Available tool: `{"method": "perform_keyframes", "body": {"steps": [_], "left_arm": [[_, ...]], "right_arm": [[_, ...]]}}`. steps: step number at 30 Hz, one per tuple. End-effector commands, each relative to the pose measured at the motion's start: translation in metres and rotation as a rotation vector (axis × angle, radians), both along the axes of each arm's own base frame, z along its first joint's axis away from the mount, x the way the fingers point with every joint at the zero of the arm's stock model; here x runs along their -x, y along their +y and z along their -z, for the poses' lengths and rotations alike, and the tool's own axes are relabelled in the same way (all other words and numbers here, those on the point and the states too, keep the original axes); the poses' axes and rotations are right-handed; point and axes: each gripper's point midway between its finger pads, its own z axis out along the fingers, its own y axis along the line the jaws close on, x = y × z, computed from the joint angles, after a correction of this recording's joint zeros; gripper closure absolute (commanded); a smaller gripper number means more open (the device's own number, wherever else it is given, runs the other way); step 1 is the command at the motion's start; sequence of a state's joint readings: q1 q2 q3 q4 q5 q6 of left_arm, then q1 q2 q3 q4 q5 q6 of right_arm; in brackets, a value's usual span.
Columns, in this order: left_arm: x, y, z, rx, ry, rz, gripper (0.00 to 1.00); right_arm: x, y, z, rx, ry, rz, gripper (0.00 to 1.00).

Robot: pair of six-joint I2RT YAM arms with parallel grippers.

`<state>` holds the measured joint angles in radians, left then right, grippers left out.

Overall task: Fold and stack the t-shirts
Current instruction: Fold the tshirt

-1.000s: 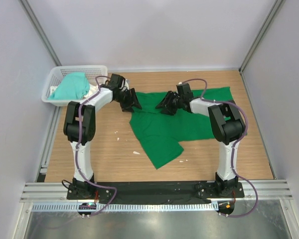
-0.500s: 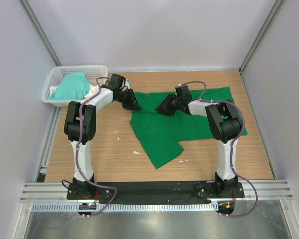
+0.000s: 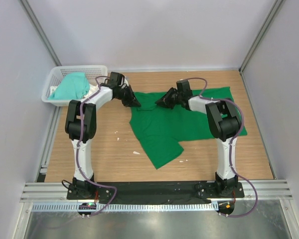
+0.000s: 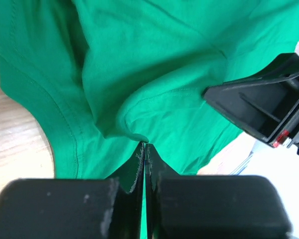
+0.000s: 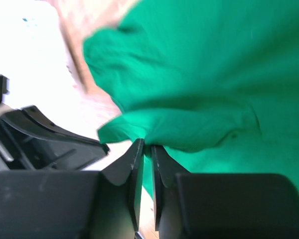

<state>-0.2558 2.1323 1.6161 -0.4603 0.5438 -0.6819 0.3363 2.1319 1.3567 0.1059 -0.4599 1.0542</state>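
The dark green shirt (image 3: 172,127) lies spread and rumpled mid-counter (image 3: 109,154), one corner pointing toward the near edge. At its far edge the left hand (image 4: 144,149) and right hand (image 5: 145,148) each pinch a fold of the green cloth, fingers closed on it, which only the wrist views make clear. Only the overhead view shows the paler teal shirt (image 3: 70,86), heaped in the white basket (image 3: 77,68) at the far left corner.

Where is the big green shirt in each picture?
Top external: the green t-shirt lies spread out, centre to right.
Left wrist: it fills most of the picture, pinched by the left gripper.
Right wrist: it fills the upper right, pinched by the right gripper.
Shared landmark: the bunched shirt edge between both grippers.
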Motion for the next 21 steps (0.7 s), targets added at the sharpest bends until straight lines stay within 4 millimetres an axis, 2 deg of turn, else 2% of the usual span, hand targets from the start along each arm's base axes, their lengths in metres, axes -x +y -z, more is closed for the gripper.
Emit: {"method": "perform_keyframes", "body": {"steps": [1,4,5,7,8,9,10,12,15,19,21], "left_arm": [[-0.022,-0.003,-0.015,0.064,-0.036,-0.038,1.00],[-0.032,-0.002,-0.013,0.075,-0.036,-0.076,1.00],[-0.035,0.001,-0.012,0.075,-0.041,-0.088,0.99],[-0.041,0.002,-0.012,0.075,-0.048,-0.101,0.95],[-0.044,0.002,-0.013,0.076,-0.051,-0.103,0.94],[-0.045,0.003,-0.012,0.076,-0.051,-0.104,0.93],[-0.045,0.003,-0.013,0.076,-0.051,-0.104,0.93],[-0.045,0.003,-0.013,0.077,-0.049,-0.103,0.93],[-0.042,0.004,-0.011,0.075,-0.045,-0.100,0.93],[-0.042,0.005,-0.012,0.075,-0.049,-0.099,0.92],[-0.041,0.005,-0.013,0.072,-0.052,-0.098,0.88]], "right_arm": [[-0.030,0.002,-0.020,-0.074,-0.050,0.030,0.81],[-0.049,0.001,-0.023,-0.129,-0.063,0.051,0.73],[-0.055,0.001,-0.025,-0.144,-0.073,0.056,0.68],[-0.062,0.002,-0.034,-0.184,-0.075,0.040,0.64],[-0.062,-0.001,-0.037,-0.180,-0.080,0.037,0.59],[-0.061,-0.003,-0.038,-0.162,-0.082,0.034,0.55],[-0.060,-0.005,-0.049,-0.120,-0.137,0.000,0.52],[-0.047,-0.010,-0.043,-0.056,-0.109,-0.034,0.48],[-0.032,-0.017,-0.045,0.000,-0.128,-0.075,0.48],[-0.011,-0.018,-0.033,0.019,-0.079,-0.109,0.48],[-0.008,-0.017,-0.031,0.025,-0.079,-0.112,0.49]]}}
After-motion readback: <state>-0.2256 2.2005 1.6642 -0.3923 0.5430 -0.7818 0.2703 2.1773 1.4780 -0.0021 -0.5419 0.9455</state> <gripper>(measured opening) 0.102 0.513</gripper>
